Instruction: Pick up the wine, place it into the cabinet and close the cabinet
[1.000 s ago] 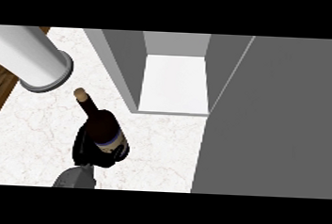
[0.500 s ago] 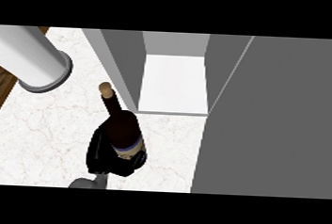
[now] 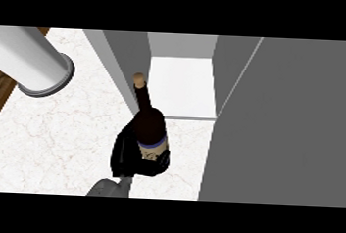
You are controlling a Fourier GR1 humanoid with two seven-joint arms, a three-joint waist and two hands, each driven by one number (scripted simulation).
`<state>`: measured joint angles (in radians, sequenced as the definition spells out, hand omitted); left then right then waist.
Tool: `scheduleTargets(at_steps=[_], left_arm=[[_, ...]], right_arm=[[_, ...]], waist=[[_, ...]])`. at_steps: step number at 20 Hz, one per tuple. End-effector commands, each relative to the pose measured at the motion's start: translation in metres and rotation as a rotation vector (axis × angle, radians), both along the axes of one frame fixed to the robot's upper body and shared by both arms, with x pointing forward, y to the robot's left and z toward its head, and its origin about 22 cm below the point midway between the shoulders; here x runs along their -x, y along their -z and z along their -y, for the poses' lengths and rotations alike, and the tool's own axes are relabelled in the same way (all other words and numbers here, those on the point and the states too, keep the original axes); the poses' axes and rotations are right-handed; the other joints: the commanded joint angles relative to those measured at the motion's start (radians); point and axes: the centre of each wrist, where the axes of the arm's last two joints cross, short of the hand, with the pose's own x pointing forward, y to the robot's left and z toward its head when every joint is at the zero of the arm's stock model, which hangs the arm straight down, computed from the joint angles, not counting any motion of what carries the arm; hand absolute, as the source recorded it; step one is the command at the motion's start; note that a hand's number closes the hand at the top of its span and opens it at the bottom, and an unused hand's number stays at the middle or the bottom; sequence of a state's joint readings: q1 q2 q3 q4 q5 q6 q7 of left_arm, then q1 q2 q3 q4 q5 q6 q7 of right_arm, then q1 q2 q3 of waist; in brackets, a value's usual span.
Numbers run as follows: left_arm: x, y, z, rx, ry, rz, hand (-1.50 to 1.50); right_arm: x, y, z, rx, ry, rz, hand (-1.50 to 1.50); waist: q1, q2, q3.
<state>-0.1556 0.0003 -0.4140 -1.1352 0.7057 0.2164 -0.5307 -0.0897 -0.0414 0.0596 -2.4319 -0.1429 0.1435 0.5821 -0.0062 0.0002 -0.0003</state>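
Head view: near the centre of the frame a dark glass wine bottle with a tan cork top and a blue label band (image 3: 148, 127) is carried above the white marbled desk (image 3: 51, 142), its neck tilted toward the upper part of the frame so the cork sits just in front of the left wall of the open grey cabinet (image 3: 127, 67). The black robot hand (image 3: 134, 158) that comes up from the lower edge on a grey forearm is curled round the bottle's lower body, hiding its base; which arm it belongs to cannot be told for certain, though it reads as the left one. The other hand shows nowhere. The cabinet's pale inner floor (image 3: 181, 89) lies just beyond the cork, and the large grey cabinet door (image 3: 291, 133) fills the right side. A white cylinder (image 3: 29, 63) sits at upper left. Judging by its look, the bottle is rigid, smooth, breakable and bottom-heavy, so a hold low round the wide body suits it better than the slim neck.
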Motion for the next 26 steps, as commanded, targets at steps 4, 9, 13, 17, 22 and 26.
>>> scheduleTargets(at_steps=[4, 9, 13, 17, 22, 26], left_arm=[[-0.017, 0.02, -0.012, -0.001, -0.016, -0.016, 1.5], [-0.032, 0.019, 0.015, -0.036, -0.015, 0.047, 1.5], [-0.046, 0.003, 0.023, -0.024, -0.019, 0.031, 1.5], [-0.067, -0.009, 0.034, -0.048, -0.045, 0.051, 1.5], [-0.087, -0.013, 0.031, -0.045, -0.077, 0.025, 1.5], [-0.087, -0.013, 0.035, -0.022, -0.059, 0.026, 1.5]], right_arm=[[-0.001, 0.005, 0.015, -0.022, -0.017, 0.011, -1.5], [0.001, 0.009, 0.01, -0.026, -0.039, 0.01, -1.5], [0.001, 0.009, 0.0, -0.028, -0.012, 0.011, -1.5], [0.0, 0.002, -0.014, -0.025, -0.043, 0.009, -1.5], [-0.007, 0.006, -0.001, -0.033, -0.046, -0.001, -1.5], [-0.018, 0.014, 0.014, -0.028, -0.027, 0.0, -1.5]], waist=[[0.002, 0.0, 0.0], [-0.006, 0.002, 0.0], [-0.002, 0.001, 0.0], [-0.009, 0.002, -0.001], [-0.014, 0.004, 0.0], [-0.017, 0.005, 0.0]])
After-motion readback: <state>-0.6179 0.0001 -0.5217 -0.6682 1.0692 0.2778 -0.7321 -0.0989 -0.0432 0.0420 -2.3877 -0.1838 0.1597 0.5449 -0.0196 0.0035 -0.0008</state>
